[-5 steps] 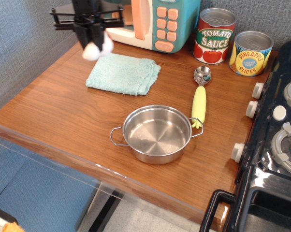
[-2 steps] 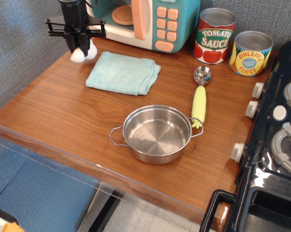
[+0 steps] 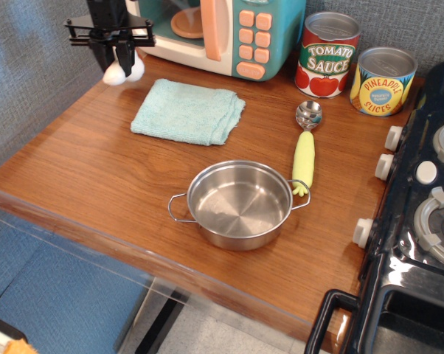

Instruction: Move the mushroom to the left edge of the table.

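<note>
The white plush mushroom [image 3: 122, 71] hangs from my gripper [image 3: 117, 63] at the far left back of the brown wood-grain table [image 3: 89, 169]. The black gripper comes down from the top of the view and is shut on the mushroom. It holds the mushroom above the tabletop, close to the table's left edge and just left of the folded cloth. Only the lower rounded part of the mushroom shows below the fingers.
A light blue folded cloth [image 3: 187, 110] lies behind the middle. A steel pot [image 3: 238, 204] stands in front. A yellow-handled scoop [image 3: 304, 150] lies to its right. A toy microwave [image 3: 229, 33], two cans [image 3: 327, 54] and a black toy stove [image 3: 421, 221] fill the back and right.
My gripper has carried the mushroom leftward, from over the cloth's back left corner to near the table's left edge. Nothing else has moved.
</note>
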